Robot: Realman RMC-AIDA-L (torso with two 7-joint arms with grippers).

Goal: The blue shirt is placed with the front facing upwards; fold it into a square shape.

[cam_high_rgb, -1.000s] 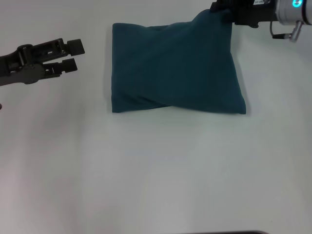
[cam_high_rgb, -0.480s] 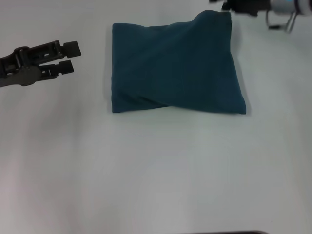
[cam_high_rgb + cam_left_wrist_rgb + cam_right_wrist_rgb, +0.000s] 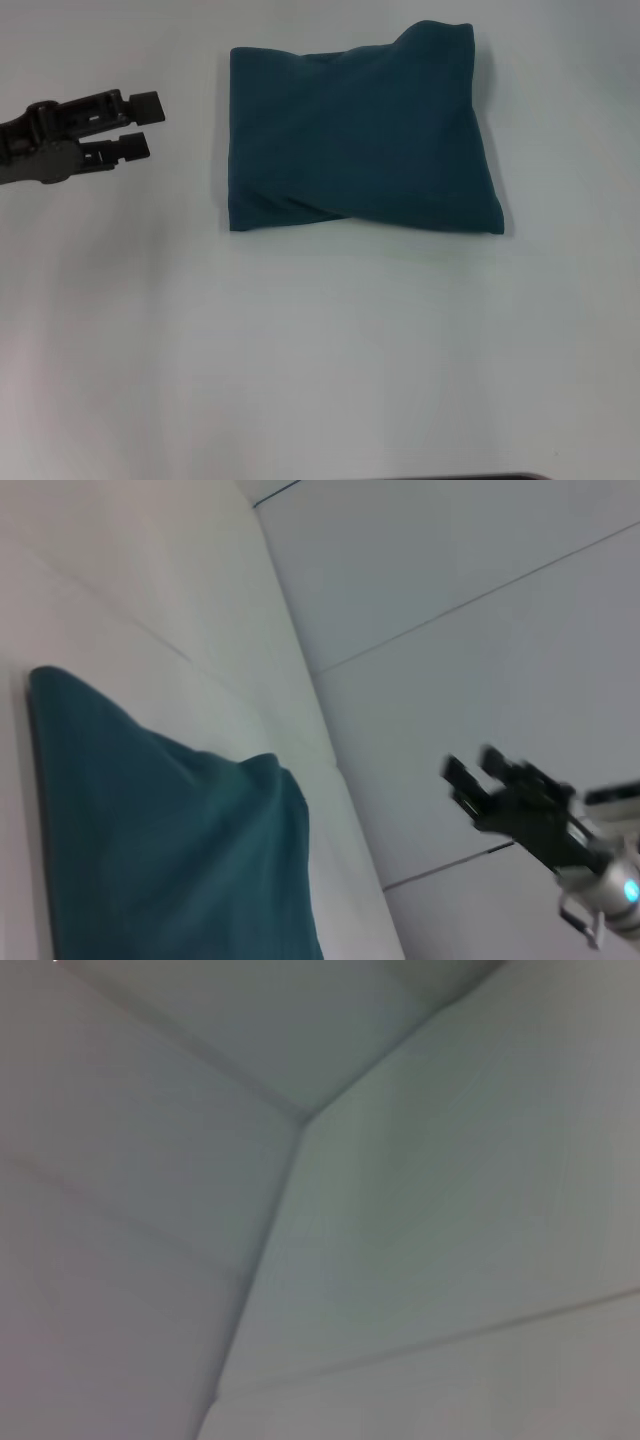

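the blue shirt [image 3: 360,140] is lying on the white table [image 3: 320,350], toward its far side, already folded into a compact, roughly square bundle, so the task is looking about done; only one far corner is puckering up and could use flattening. no lettering or tag is showing, just plain teal. the left gripper [image 3: 140,124] is hovering well apart to the shirt's left, jaws wide open and gripping nothing. the right gripper [image 3: 478,777] is hanging high above the table with fingers spread, empty.
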